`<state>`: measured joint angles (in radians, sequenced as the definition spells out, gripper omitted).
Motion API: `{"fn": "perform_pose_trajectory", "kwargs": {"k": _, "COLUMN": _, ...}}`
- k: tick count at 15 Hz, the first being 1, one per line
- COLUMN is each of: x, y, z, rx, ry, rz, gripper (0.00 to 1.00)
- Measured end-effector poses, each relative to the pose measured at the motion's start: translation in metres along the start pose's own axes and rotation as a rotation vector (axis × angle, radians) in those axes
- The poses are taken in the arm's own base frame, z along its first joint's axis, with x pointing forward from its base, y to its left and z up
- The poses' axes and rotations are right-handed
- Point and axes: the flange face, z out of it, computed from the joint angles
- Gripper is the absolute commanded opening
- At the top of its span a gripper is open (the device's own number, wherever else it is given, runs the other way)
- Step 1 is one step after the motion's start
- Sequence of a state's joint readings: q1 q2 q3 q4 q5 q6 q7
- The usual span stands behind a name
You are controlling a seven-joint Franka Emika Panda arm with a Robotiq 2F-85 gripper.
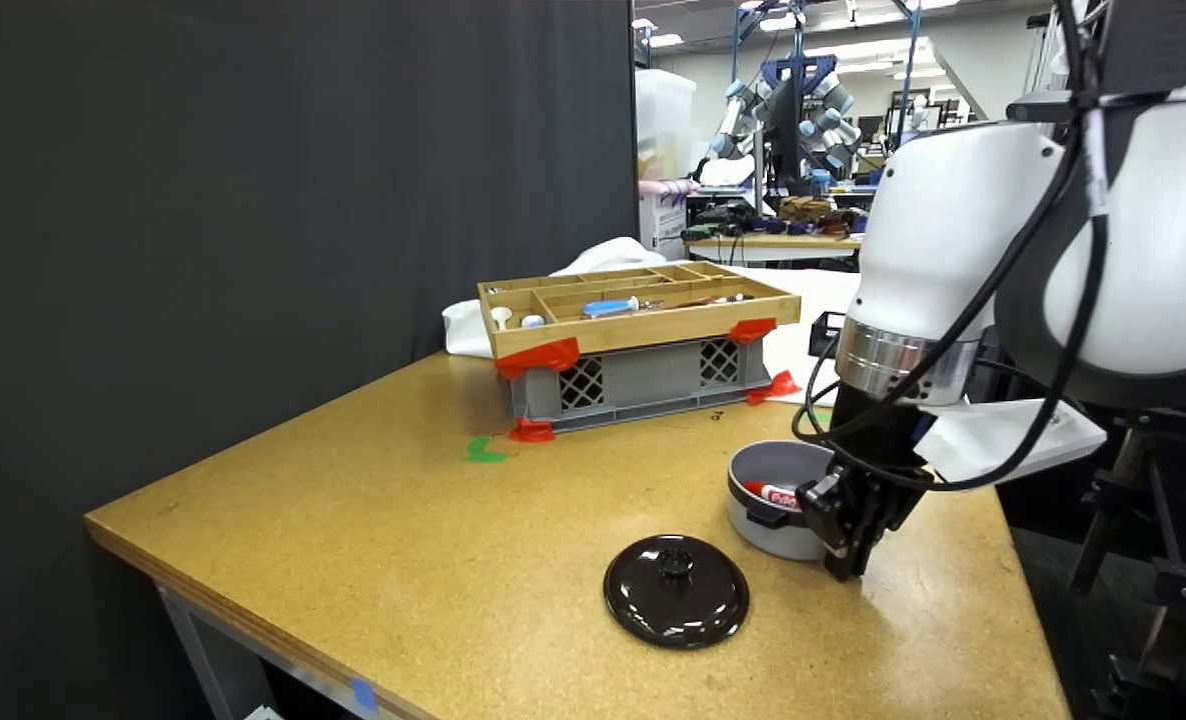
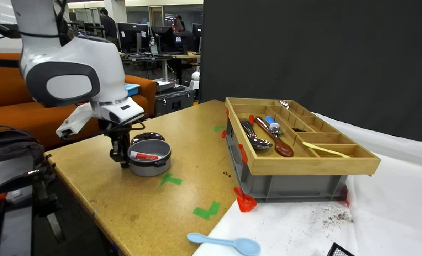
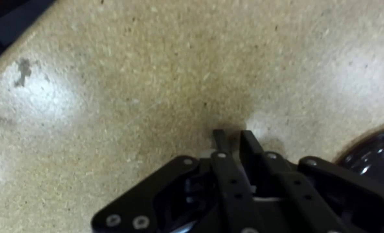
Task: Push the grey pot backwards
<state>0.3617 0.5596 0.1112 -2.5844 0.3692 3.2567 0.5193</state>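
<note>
Grey pot shows its inside only in both exterior views.

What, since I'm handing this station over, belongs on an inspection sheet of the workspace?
Surface: brown table, green tape marks, small scuff.
Job's things: grey pot upright, uncovered, red marker inside.
Clutter: dark lid beside pot; wooden tray of utensils on grey crate; blue spoon.
Gripper: beside pot; fingertips close, narrow gap; whether touching pot or fully shut, cannot tell.
Cables: black cable loops low near gripper.
Surroundings: black curtain, orange sofa, person beyond.
</note>
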Motion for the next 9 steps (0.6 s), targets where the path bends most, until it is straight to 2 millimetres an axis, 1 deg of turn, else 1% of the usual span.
{"fn": "perform_pose_trajectory", "kwargs": {"k": 2, "x": 0.017, "y": 0.002, "z": -0.002, "rx": -0.006, "ry": 0.037, "rz": 0.025, "gripper": 0.00}}
{"fn": "perform_pose_trajectory", "kwargs": {"k": 3, "x": 0.024, "y": 0.002, "z": -0.004, "rx": -0.007, "ry": 0.054, "rz": 0.034, "gripper": 0.08}}
{"fn": "perform_pose_trajectory", "kwargs": {"k": 5, "x": 0.035, "y": -0.002, "z": -0.008, "rx": -0.005, "ry": 0.085, "rz": 0.048, "gripper": 0.15}}
{"fn": "perform_pose_trajectory", "kwargs": {"k": 8, "x": 0.050, "y": -0.009, "z": -0.014, "rx": -0.002, "ry": 0.130, "rz": 0.060, "gripper": 0.08}}
{"fn": "perform_pose_trajectory", "kwargs": {"k": 9, "x": 0.055, "y": -0.012, "z": -0.017, "rx": -0.002, "ry": 0.145, "rz": 0.062, "gripper": 0.02}}
